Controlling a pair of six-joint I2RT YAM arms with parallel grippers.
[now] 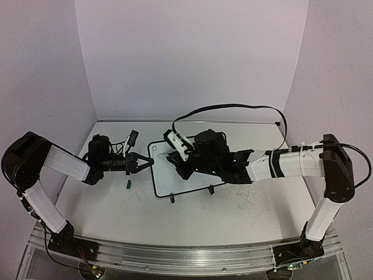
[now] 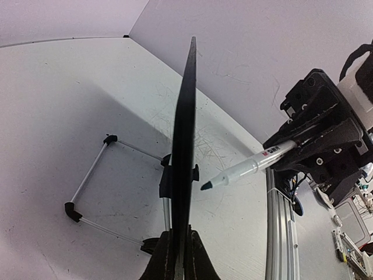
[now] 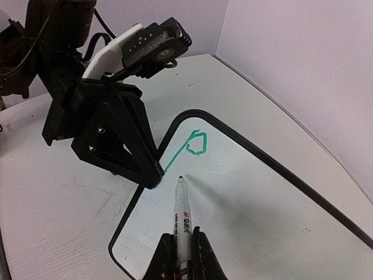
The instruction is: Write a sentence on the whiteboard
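Observation:
The whiteboard [image 1: 169,175] stands tilted on its feet at mid-table. My left gripper [image 1: 143,163] is shut on its left rim; in the left wrist view the board [image 2: 185,134] shows edge-on between the jaws of that gripper [image 2: 179,248]. My right gripper [image 1: 176,158] is shut on a white marker [image 3: 185,213] with a green tip. The tip hangs just off the board face [image 3: 256,198], below a green letter "P" [image 3: 196,144], the only part of the sentence that shows. The marker also shows in the left wrist view [image 2: 250,169].
A small green marker cap [image 1: 128,185] lies on the table left of the board. The wire stand [image 2: 87,192] reaches out behind the board. Grey scribble marks [image 1: 245,198] cover the tabletop at right. The right arm's cable [image 1: 233,107] loops above.

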